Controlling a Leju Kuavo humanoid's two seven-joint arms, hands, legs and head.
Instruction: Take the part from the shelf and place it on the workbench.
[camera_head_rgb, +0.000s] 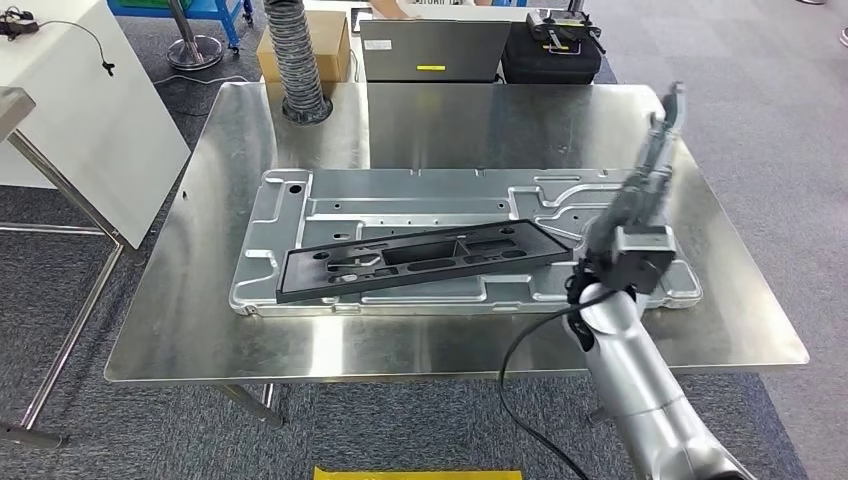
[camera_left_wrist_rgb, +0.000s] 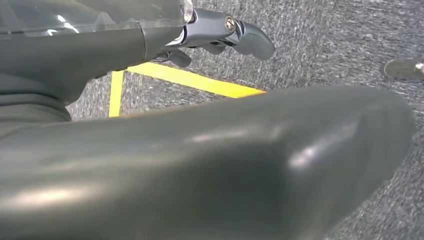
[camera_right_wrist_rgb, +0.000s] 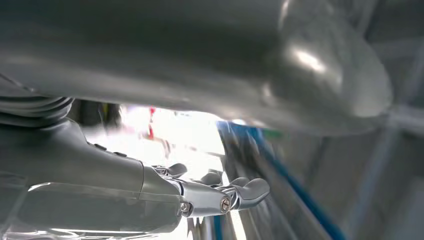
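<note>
On the silver base plate (camera_head_rgb: 470, 190): black frame part (camera_head_rgb: 420, 258), askew; right robot hand (camera_head_rgb: 650, 175) raised, fingers spread, empty—may clip it.

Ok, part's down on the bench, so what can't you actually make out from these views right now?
- Right hand: seen edge-on in the head view, raised beside the black part; nothing is in it. The right wrist view is blurred and overexposed.
- Left hand: the thumb blocks most of the left wrist view.
- Silver tray under the part: its right end sits behind the right arm.
</note>
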